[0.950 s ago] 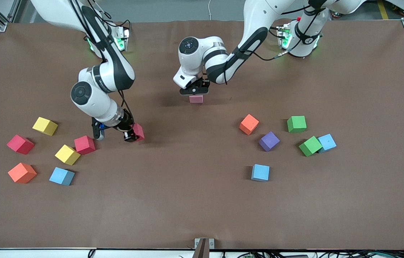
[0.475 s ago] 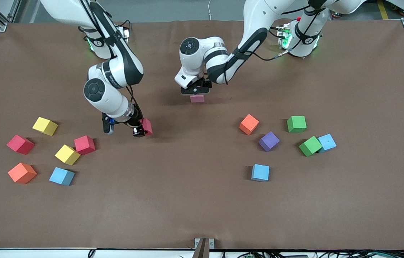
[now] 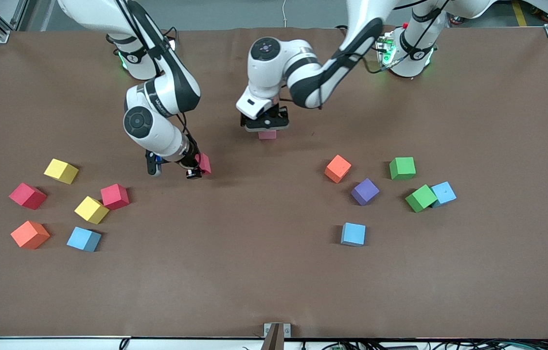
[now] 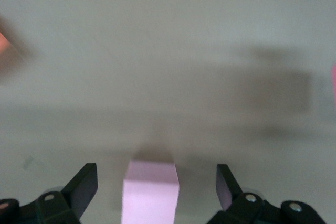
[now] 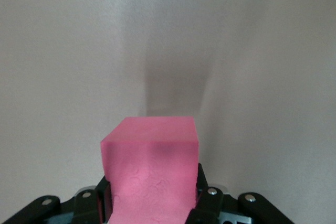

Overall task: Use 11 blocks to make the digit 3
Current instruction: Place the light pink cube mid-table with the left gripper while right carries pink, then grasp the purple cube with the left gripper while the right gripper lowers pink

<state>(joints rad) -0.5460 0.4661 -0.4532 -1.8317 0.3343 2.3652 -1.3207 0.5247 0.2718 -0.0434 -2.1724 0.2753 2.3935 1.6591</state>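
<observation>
While the left gripper [image 3: 265, 127] sits spread wide over the pale pink block [image 3: 267, 134] resting on the counter [image 3: 274, 282], the right gripper [image 3: 196, 170] is clamped on a deeper pink block [image 3: 204, 163], up in the air. Looks like the first bar is being started, so next that block probably needs setting down flush beside the pale one. The rest of the blocks lie scattered toward both ends.

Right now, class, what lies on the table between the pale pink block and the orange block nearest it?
Nothing: the front view shows only bare brown table between the pale pink block and the orange block.
</observation>
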